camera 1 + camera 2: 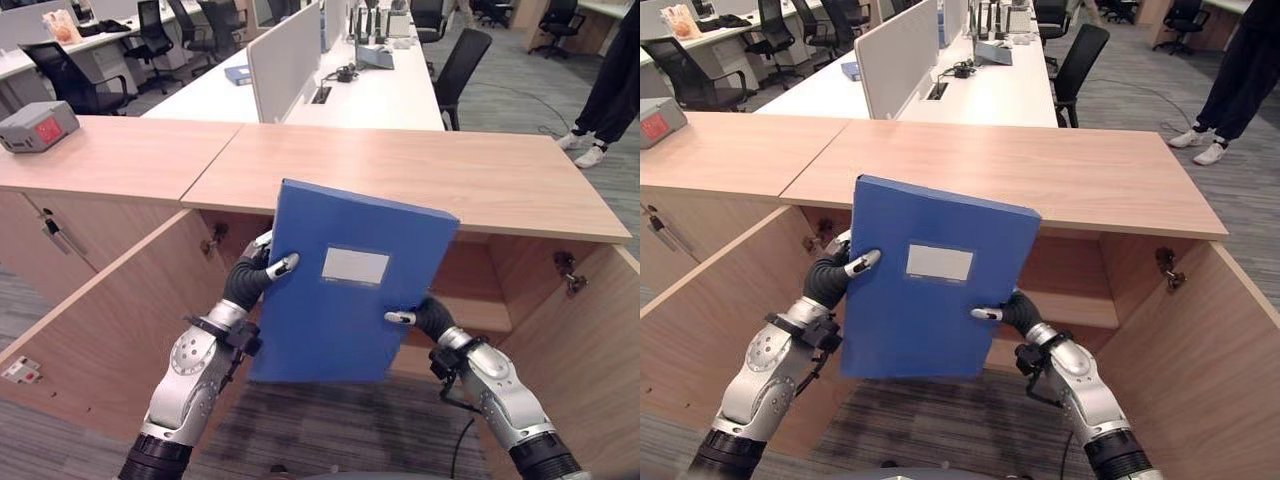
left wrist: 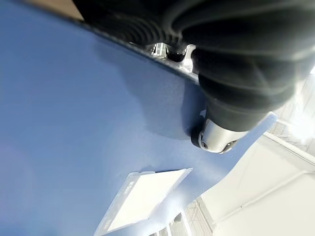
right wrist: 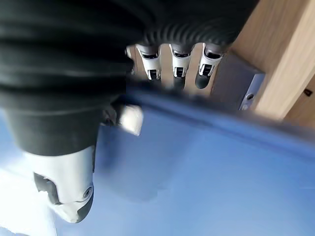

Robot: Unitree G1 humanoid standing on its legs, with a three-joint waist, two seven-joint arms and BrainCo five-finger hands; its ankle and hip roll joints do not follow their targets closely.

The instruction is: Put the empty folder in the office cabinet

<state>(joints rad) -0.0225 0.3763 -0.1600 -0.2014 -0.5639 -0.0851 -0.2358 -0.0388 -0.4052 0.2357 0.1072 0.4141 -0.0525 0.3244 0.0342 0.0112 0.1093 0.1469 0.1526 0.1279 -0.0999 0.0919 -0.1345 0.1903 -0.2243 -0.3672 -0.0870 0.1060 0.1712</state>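
A blue folder [image 1: 345,285] with a white label [image 1: 355,266] is held upright and slightly tilted in front of the open wooden cabinet [image 1: 470,300]. My left hand [image 1: 250,278] grips its left edge, thumb on the front face and fingers behind. My right hand [image 1: 425,318] is open around the lower right edge. In the right wrist view the fingers [image 3: 176,64] are straight behind the folder [image 3: 206,177] while the thumb [image 3: 66,189] is over its front. The left wrist view shows the thumb [image 2: 216,135] on the blue cover [image 2: 74,128].
The cabinet doors [image 1: 110,320] [image 1: 590,350] stand open to both sides. A shelf [image 1: 480,312] sits inside the cabinet. A grey device [image 1: 38,126] rests on the countertop [image 1: 400,170] at far left. A person's legs [image 1: 605,90] stand at the back right, near desks and office chairs [image 1: 462,70].
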